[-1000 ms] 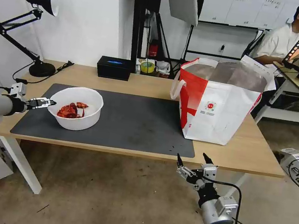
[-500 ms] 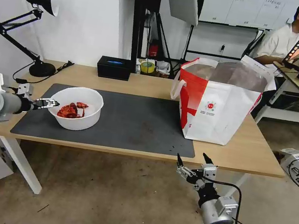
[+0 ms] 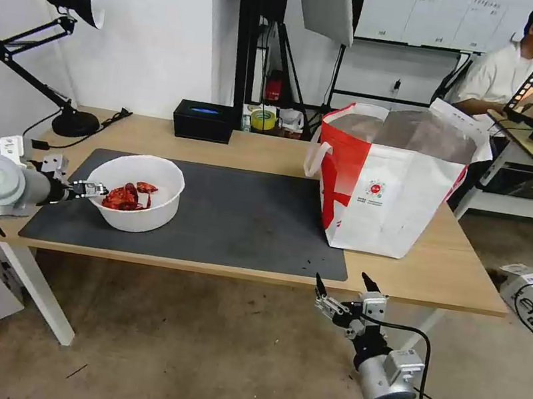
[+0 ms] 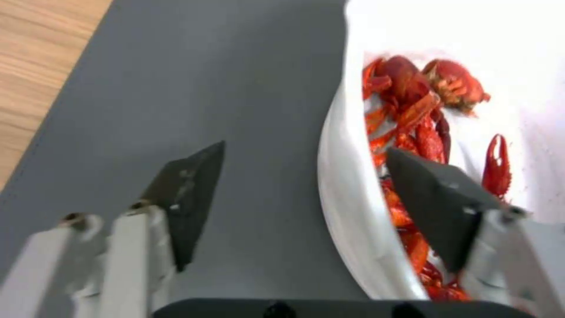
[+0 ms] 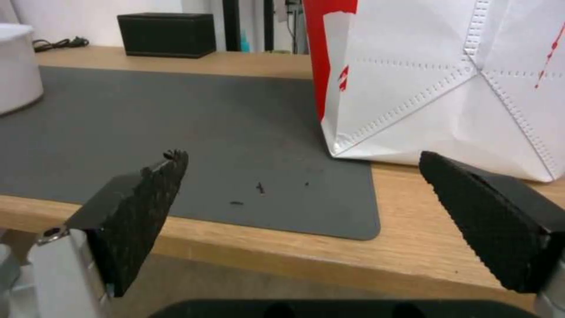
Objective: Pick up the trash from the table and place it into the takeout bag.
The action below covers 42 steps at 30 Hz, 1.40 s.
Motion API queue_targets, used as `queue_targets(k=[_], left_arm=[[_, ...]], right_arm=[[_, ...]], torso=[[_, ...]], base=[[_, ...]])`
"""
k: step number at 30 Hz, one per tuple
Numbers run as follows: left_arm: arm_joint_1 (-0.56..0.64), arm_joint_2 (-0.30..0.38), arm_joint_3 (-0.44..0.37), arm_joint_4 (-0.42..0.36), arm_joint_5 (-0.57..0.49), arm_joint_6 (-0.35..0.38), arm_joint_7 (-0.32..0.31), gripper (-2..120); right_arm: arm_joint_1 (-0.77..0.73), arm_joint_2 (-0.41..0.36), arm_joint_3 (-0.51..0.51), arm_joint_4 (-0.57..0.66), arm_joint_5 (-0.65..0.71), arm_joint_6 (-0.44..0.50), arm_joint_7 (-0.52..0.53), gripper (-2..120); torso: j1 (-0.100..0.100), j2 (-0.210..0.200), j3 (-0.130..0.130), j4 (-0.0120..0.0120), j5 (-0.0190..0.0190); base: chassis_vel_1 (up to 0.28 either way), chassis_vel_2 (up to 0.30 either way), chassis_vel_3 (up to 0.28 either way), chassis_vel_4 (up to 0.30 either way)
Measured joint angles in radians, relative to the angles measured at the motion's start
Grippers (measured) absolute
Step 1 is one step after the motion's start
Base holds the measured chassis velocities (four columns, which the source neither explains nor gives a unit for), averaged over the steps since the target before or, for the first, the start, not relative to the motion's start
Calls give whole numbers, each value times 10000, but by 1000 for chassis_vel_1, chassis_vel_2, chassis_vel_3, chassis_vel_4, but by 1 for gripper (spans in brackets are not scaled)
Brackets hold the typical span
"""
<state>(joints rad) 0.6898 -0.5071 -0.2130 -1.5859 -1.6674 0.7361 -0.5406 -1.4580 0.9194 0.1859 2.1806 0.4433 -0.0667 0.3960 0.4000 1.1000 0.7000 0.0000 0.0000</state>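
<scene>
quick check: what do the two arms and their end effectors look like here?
Both arms are silver-grey tubes with rounded joint housings. The left end effector has silvery metal links and dark wedge-shaped pads. The right end effector has two black pointed fingers with textured black pads, a small boxy grey wrist module, and a black cable looping along the forearm.

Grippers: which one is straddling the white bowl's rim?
The left gripper: open, one finger outside the white round plastic bowl, one inside over the red scraps. The right gripper hangs open off the table's front edge.
</scene>
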Motion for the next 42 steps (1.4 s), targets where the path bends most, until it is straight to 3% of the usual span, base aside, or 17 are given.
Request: queue_targets(k=[2,6,18,32,36,42], left_arm=[[11,24,17,-65,-28,-2,-2,57],[9,24,22,-104,-35,-4,-76,48],[164,108,-57,-365,-250,-6,-172,1],[-85,86,-213,-894,-706,-286,382,0],[-733,11,164,-1061,-728,-459,445,0],[-2713,-461,1248,-1088,-990,-655,302,0]], right_arm=[[0,0,0,0,0,0,0,100],[0,0,0,0,0,0,0,100],[0,0,0,0,0,0,0,100],[0,0,0,0,0,0,0,100],[0,0,0,0,0,0,0,100],[0,-1,0,0,0,0,-1,100]], torso=[[0,0,0,0,0],[0,0,0,0,0],[0,0,0,0,-1],[0,0,0,1,0],[0,0,0,1,0],[0,-1,0,0,0]], base=[[0,0,0,0],[0,0,0,0],[0,0,0,0],[0,0,0,0],[0,0,0,0],[0,0,0,0]])
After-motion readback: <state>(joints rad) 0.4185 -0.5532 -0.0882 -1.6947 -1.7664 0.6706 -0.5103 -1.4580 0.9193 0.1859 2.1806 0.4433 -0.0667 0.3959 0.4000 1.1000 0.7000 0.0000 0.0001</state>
